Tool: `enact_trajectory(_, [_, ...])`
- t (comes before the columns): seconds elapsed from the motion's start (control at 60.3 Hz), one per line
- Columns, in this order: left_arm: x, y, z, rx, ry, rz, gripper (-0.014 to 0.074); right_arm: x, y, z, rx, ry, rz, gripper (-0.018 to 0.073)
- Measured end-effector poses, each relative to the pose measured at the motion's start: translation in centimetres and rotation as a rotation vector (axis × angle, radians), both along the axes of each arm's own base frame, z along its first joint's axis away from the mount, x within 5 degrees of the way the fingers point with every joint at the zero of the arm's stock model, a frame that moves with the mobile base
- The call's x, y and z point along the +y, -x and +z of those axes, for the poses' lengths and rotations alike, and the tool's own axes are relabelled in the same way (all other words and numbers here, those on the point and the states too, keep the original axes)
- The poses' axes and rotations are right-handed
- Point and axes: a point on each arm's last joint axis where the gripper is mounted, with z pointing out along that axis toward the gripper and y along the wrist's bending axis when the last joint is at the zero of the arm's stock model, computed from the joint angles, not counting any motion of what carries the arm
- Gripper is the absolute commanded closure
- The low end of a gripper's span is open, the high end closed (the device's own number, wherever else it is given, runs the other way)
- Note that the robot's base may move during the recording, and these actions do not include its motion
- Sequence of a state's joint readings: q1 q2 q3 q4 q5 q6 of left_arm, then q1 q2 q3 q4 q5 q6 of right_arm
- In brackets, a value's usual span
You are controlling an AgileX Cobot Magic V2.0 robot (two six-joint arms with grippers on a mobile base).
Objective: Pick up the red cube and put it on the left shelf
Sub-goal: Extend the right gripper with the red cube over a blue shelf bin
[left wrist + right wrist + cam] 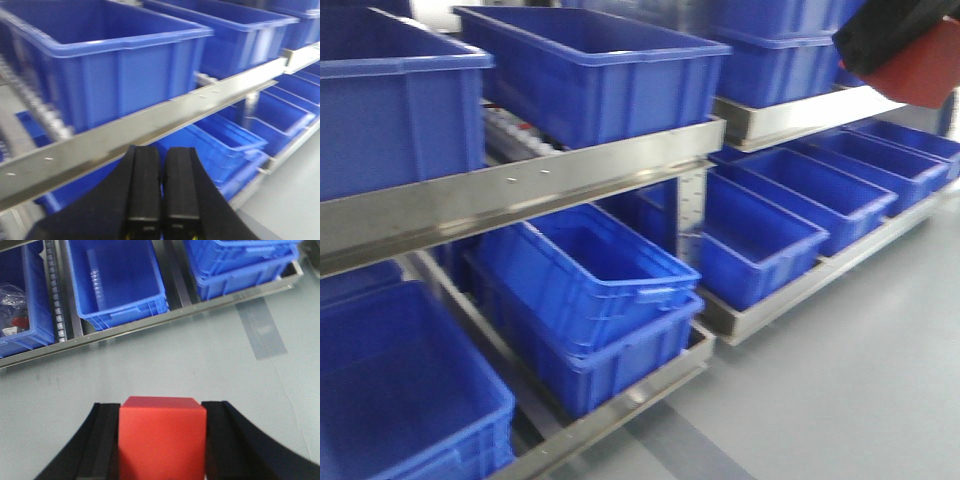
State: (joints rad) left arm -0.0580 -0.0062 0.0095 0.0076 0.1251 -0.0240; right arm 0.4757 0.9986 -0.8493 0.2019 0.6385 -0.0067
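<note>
My right gripper (162, 412) is shut on the red cube (162, 440), one black finger pressed against each side, held high above the grey floor. In the front view the cube (925, 75) and the gripper's dark body show at the top right corner. My left gripper (161, 155) is shut and empty, its two black fingers together, in front of the steel rail of the left shelf (150, 127). That shelf (520, 190) fills the left of the front view with blue bins on two levels.
Blue bins (590, 65) sit on the upper level and stacked bins (590, 300) on the lower level. A second rack (820, 200) with several blue bins stands to the right. Grey floor (850, 380) lies in front. Beyond my right gripper are more bins (115, 282).
</note>
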Motion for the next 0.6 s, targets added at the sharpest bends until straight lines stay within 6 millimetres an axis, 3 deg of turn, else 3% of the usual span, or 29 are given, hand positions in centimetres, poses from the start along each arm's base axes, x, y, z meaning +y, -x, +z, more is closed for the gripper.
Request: enact_trajectory(0.597, [0.00, 0.00, 0.00, 0.000, 0.000, 0.000, 0.0495, 0.00, 0.00, 0.00, 0.000, 0.000, 0.000, 0.0505])
